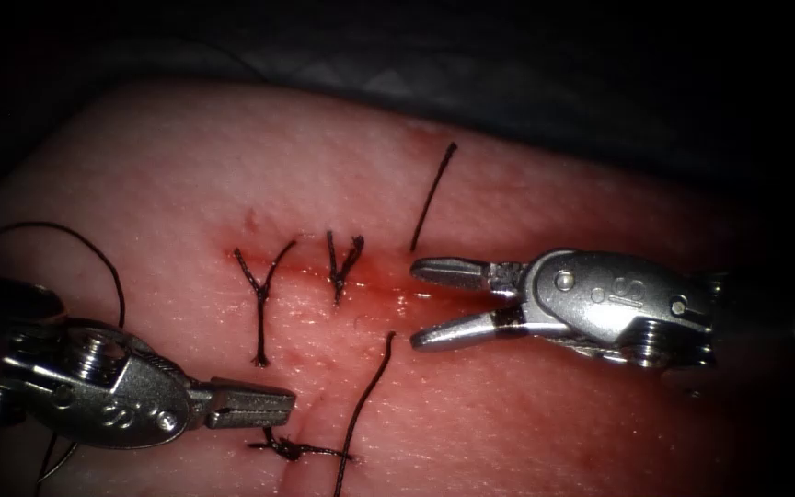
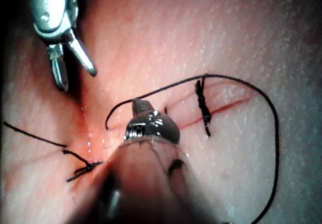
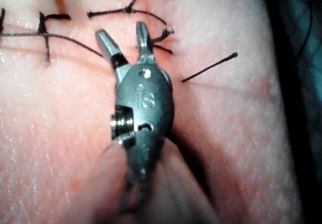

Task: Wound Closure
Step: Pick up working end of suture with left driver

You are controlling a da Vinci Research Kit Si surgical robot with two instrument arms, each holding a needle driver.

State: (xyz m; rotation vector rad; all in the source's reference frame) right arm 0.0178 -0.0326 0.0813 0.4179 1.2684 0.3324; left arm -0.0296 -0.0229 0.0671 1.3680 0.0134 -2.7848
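Right tool [image 1: 420, 304]: jaws wide, empty, over the cut [image 1: 388, 293] beside a loose thread [image 1: 432, 198].
Left tool [image 1: 250, 405]: jaws closed; contents could not be told; thread loop [image 1: 94, 247] nearby.
Tissue [image 1: 186, 166]: two stitches [image 1: 264, 294].
Needle: not located.
Risk: open jaws could snag loose thread ends.

Tissue [image 1: 526, 405]: I see pink pork belly, moist, lying flat.
Cut [image 1: 379, 285]: runs left to right, wet with red fluid [image 1: 397, 296].
Stitches [image 1: 261, 293]: I count two dark knotted ones across the cut, plus a knot [image 1: 289, 449] near the front.
Thread [image 1: 365, 405]: loose dark strands lie on both sides of the cut; a long loop [image 2: 271, 133] curves over the tissue.
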